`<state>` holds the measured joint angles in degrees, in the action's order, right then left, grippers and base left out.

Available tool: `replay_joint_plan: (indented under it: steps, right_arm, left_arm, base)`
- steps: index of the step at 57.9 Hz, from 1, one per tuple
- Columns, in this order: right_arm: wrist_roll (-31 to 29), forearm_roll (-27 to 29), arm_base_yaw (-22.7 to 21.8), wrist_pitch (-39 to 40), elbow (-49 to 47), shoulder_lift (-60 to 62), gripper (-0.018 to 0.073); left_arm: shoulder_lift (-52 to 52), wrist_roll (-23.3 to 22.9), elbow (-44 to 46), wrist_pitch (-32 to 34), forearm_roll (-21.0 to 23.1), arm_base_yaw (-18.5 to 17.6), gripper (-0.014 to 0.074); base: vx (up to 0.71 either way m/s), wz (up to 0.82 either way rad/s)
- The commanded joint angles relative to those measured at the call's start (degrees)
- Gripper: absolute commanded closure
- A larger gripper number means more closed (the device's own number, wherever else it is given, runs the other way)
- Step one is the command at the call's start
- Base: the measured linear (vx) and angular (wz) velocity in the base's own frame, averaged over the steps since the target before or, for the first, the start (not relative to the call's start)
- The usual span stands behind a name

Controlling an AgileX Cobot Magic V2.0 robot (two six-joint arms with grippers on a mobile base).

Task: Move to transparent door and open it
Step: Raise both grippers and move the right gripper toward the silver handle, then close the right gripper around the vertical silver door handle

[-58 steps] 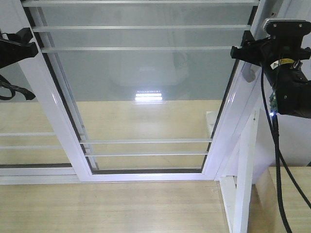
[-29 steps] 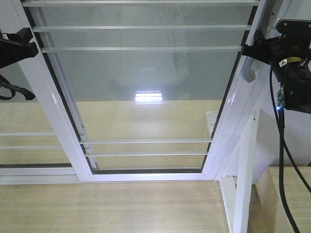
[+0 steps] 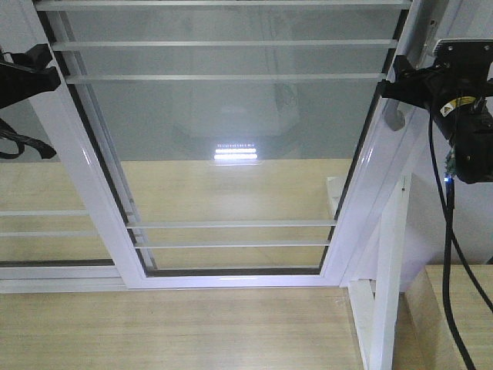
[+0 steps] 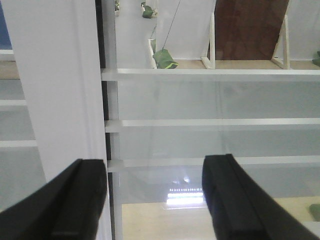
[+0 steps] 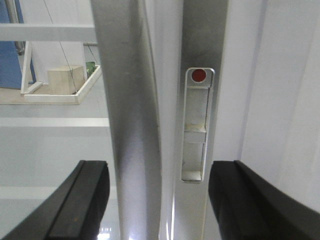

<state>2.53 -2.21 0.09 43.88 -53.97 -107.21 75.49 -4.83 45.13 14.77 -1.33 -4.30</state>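
Right gripper (image 5: 159, 172): jaws spread wide, pinching nothing. It sits at the right edge of the door (image 3: 231, 193), high up. In the wrist view the silver handle (image 5: 131, 125) stands upright between the jaws, nearer the left one, and a lock plate (image 5: 196, 125) with a red dot (image 5: 198, 75) also lies between them, nearer the right one. Whether either jaw touches metal cannot be told. Left gripper (image 4: 155, 167): jaws likewise spread and empty, facing the glass and bars just beside the door's left stile (image 4: 55, 100). The door appears closed; the step in hand is judged to be closing on the handle before sliding. Risks noted: if the jaws close as they stand, the right one may bear on the lock plate or frame rather than the handle, giving a grip across both and no pull on the handle alone. The handle is smooth and curved, so a shallow hold could slip once load comes on. The red dot may mean the latch is engaged; that cannot be confirmed, and forcing a locked panel would strain the arm. The right arm's cable (image 3: 445, 254) hangs beside a white post (image 3: 389, 293) and could snag. The left gripper may obstruct the stile if the panel slides that way.
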Motion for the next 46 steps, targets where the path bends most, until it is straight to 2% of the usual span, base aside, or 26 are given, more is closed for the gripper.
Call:
replay_joint_plan:
  steps: [1,20,27,34,46]
  right_arm:
    - [0.1,-0.5,-0.3,6.6,-1.8,2.4,0.0069]
    - [0.5,-0.7,-0.3,4.9,-7.4,0.1,0.0069]
    - [0.2,-0.7,-0.3,4.6,-7.7,0.1,0.0096]
    - [0.2,-1.8,-0.3,4.6,-7.7,0.1,0.0202]
    - [1.2,-9.2,-0.1,4.6,-7.7,0.1,0.0396]
  left_arm:
    - [-1.6,0.0,2.1,5.1,0.1,-0.3,0.0062]
    - [-1.6,0.0,2.1,4.9,0.1,-0.3,0.0062]
    - [-1.6,0.0,2.1,4.8,0.1,-0.3,0.0062]
    - [-1.6,0.0,2.1,4.8,0.1,-0.3,0.0062]
    - [-1.6,0.0,2.1,4.8,0.1,-0.3,0.0062]
  base:
    - [0.0,0.0]
    - [0.0,0.0]
    - [0.0,0.0]
    - [0.0,0.0]
    - [0.0,0.0]
